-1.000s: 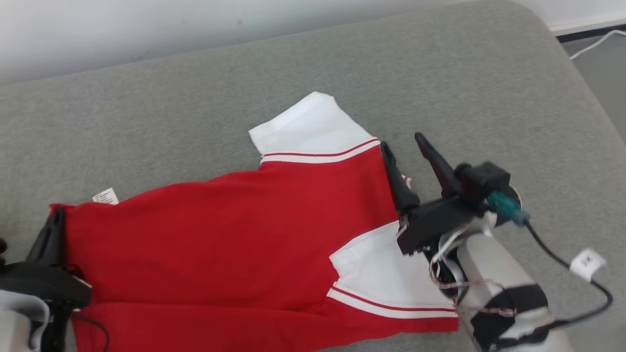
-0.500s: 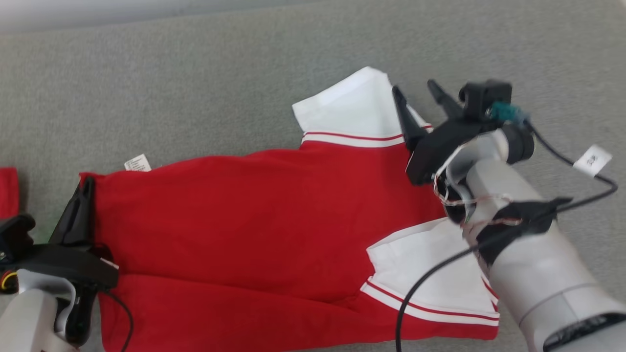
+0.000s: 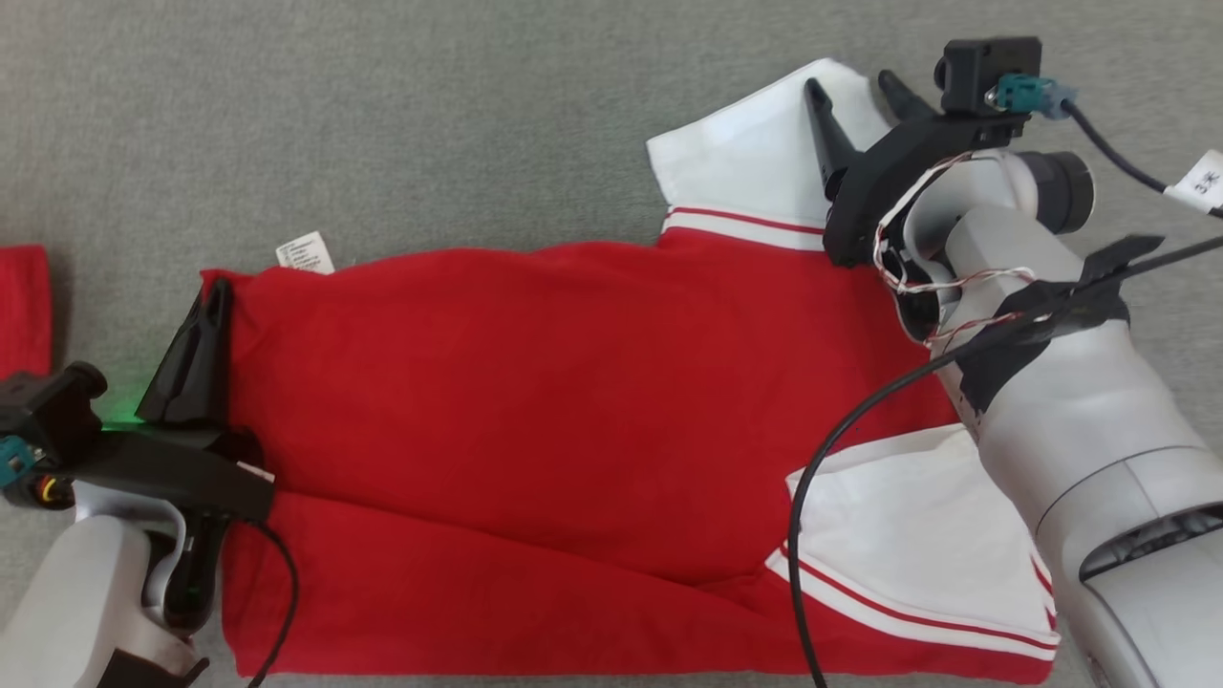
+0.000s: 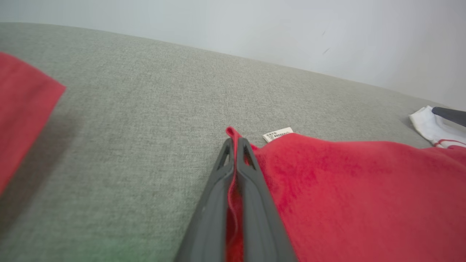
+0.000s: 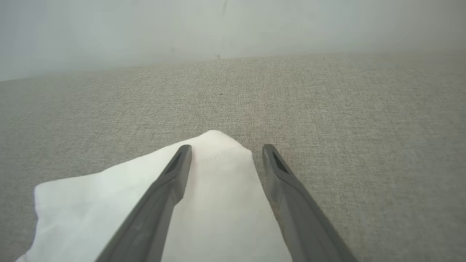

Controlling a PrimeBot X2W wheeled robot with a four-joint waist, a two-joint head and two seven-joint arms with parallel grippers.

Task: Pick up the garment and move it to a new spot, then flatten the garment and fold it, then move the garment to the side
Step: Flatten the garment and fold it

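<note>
The garment [image 3: 535,382] is a red shirt with white, red-striped sleeves, spread out on the grey cushion [image 3: 382,124]. My left gripper [image 3: 220,287] is shut on the garment's far left corner, and red cloth shows pinched between its fingers in the left wrist view [image 4: 233,140]. A white label [image 3: 306,253] sticks out beside that corner. My right gripper [image 3: 850,84] is open over the far white sleeve [image 3: 745,162]. In the right wrist view its fingers [image 5: 227,147] straddle the tip of the sleeve [image 5: 204,203]. The near white sleeve [image 3: 908,535] lies under my right forearm.
Another piece of red cloth [image 3: 24,306] lies at the left edge, apart from the garment. A black cable [image 3: 841,459] hangs from my right arm across the garment. A pale wall [image 4: 255,29] stands behind the cushion's far edge.
The head camera has tilted, shifting the whole picture. Relative to the garment, my right gripper has moved from beside the collar out over the far white sleeve, still open. My left gripper keeps its hold.
</note>
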